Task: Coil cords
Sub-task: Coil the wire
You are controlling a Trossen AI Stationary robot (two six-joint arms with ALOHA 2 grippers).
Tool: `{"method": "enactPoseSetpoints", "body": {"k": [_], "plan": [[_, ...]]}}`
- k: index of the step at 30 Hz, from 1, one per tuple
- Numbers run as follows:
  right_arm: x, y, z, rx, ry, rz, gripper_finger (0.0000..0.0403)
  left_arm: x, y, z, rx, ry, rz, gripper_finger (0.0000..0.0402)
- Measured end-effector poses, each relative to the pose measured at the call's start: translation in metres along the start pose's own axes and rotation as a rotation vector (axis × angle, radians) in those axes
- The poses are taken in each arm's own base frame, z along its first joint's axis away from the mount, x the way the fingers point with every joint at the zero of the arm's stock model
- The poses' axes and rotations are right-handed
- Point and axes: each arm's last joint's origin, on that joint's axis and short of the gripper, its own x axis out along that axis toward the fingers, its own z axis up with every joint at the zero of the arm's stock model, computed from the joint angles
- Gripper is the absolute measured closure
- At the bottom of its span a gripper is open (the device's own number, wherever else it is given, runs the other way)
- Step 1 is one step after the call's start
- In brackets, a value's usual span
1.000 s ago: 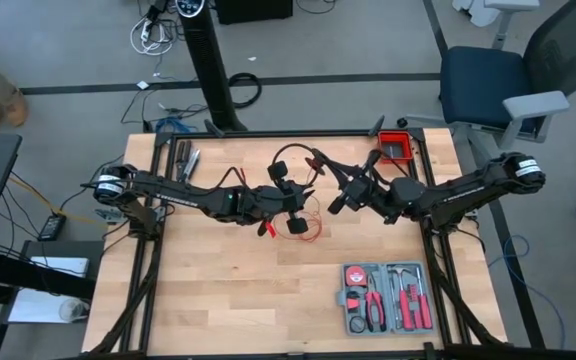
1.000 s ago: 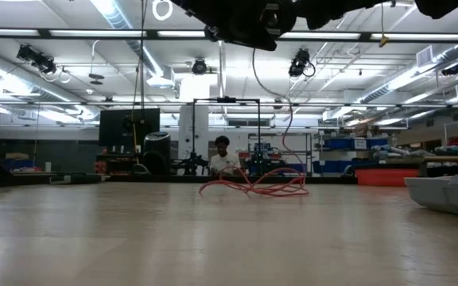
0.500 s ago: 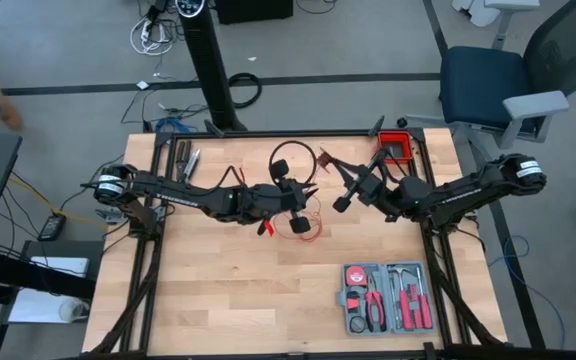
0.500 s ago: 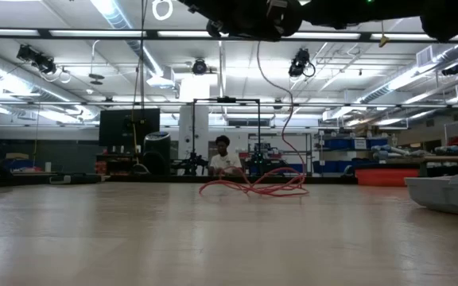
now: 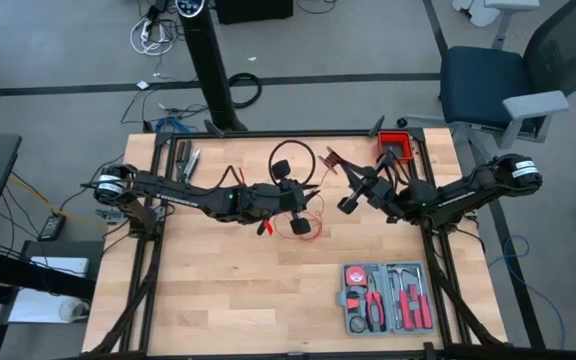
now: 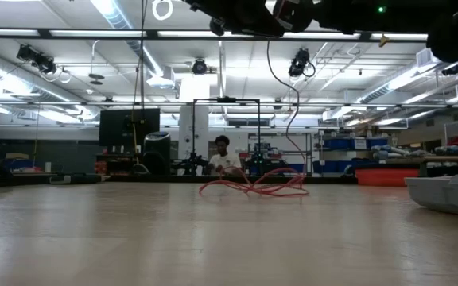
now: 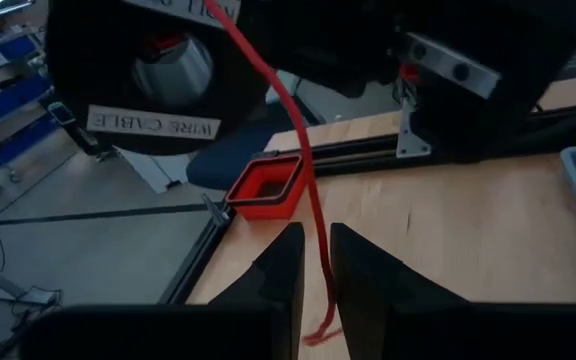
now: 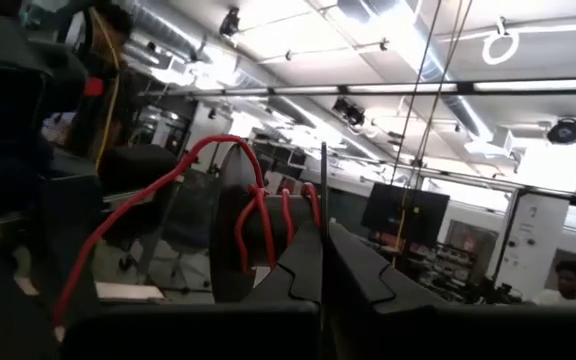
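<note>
Coiling red cord (image 5: 301,226), mid-table, loose bundle.
L gripper (image 7: 313,262) nearly shut on cord; R gripper (image 5: 346,203) shut, pinching spool rim. Risk: thin cord slipping out or snagging on spool (image 7: 153,75).

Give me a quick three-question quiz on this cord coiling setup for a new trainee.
1. True or false: the grey plastic tool case is closed.
2. Where does the loose bundle of thin red cord lie? A, on the wooden table. B, in a red bin. C, in the tool case.
3. What does the right gripper hold?

Key:
1. False. It lies open, with its tools showing.
2. A.
3. The black spool labelled wire cable, with red cord wound on it.
</note>
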Motion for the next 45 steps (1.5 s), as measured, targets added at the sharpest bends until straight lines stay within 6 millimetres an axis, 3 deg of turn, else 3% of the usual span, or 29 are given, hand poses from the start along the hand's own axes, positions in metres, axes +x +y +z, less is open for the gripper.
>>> {"method": "enactPoseSetpoints", "body": {"k": [9,19,24,30,45], "plan": [[-0.005,-0.003,-0.002,0.016,-0.036,0.007,0.0403,-0.002,-0.002,0.009,-0.016,-0.036,-0.065,0.0346],[-0.006,0.0,-0.003,-0.019,-0.022,0.028,0.0403,-0.003,0.003,0.016,0.03,0.021,0.016,0.0346],[-0.008,0.002,-0.001,-0.013,-0.031,0.043,0.0403,-0.013,0.009,0.026,0.035,0.04,0.02,0.0346],[-0.008,0.003,-0.002,-0.019,-0.022,0.055,0.0403,-0.021,0.001,0.035,0.018,-0.019,-0.026,0.0346],[-0.008,0.007,-0.009,-0.217,0.042,0.072,0.0403,-0.024,0.009,0.045,0.09,-0.024,0.072,0.0346]]}}
